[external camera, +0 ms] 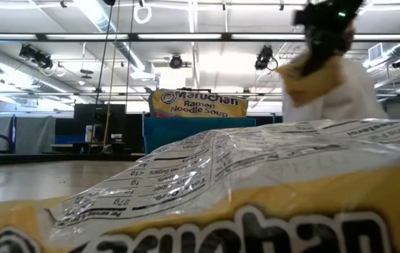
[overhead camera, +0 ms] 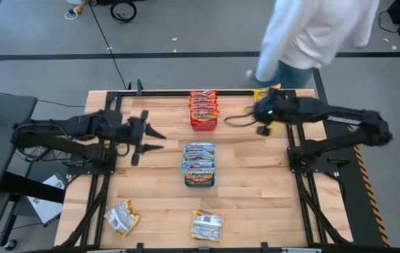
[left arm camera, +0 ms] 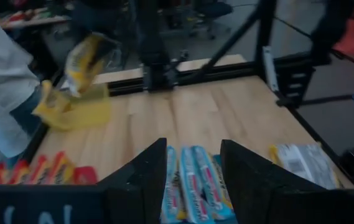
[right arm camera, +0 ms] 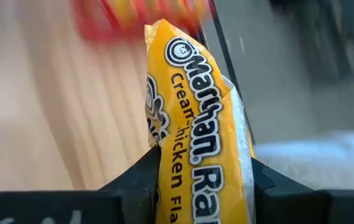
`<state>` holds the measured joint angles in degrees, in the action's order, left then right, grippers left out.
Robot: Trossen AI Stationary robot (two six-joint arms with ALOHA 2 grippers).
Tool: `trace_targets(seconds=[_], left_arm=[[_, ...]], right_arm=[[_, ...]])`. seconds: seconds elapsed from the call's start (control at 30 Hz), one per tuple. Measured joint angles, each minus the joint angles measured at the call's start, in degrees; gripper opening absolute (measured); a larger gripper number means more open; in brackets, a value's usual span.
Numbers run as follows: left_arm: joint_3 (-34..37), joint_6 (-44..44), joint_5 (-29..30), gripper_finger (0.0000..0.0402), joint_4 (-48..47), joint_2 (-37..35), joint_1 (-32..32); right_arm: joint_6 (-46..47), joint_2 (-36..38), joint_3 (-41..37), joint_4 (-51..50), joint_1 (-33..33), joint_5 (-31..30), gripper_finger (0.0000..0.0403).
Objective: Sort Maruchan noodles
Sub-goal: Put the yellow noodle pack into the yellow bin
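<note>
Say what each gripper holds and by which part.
The right gripper pinches a yellow packet across its flat faces near one end; the rest stands clear of the fingers. The left gripper is open and holds nothing.

Yellow tray mostly hidden under the right gripper — person cut off, perhaps standing.

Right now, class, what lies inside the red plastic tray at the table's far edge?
The red plastic tray holds a row of red-orange crinkly noodle packets. Its floor beneath them is covered.
</note>
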<state>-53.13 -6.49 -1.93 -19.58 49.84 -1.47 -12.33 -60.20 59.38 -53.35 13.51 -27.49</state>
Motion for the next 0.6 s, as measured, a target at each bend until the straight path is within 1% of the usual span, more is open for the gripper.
trace_targets(seconds=[0.07, 0.13, 0.2, 0.27, 0.3, 0.43, 0.6], left_arm=[[3.54, -1.41, 0.04, 0.0153, 3.36, -0.87, -1.92], [6.79, -2.72, 0.04, 0.0153, 7.61, -0.87, -3.19], [9.04, -3.25, 0.05, 0.0153, 11.81, -0.68, -3.93], [10.23, -3.23, 0.15, 0.0153, 15.87, -0.24, -4.27], [10.45, -3.25, 0.19, 0.0153, 16.44, -0.21, -4.27], [10.43, -2.87, 1.24, 0.0153, 17.24, -0.29, -4.27], [10.41, 0.03, 2.21, 0.0153, 17.54, -0.46, -4.25]], right_arm=[[0.14, 3.8, -1.87, -4.56, 4.34, -0.12, 0.0127], [-1.57, 6.88, -4.91, -4.93, 8.8, -0.33, 0.0127], [-4.29, 8.62, -8.35, -4.09, 13.15, -0.69, 0.0127], [-7.21, 9.12, -11.7, -0.98, 17.27, -0.95, 0.0127], [-8.77, 9.06, -13.3, 0.94, 19.24, -0.55, 0.0127], [-14.66, 6.62, -18.26, 9.56, 25.71, 6.94, 0.0127], [-17.78, 1.23, -19.0, 16.82, 31.63, 15.92, 0.0129]])
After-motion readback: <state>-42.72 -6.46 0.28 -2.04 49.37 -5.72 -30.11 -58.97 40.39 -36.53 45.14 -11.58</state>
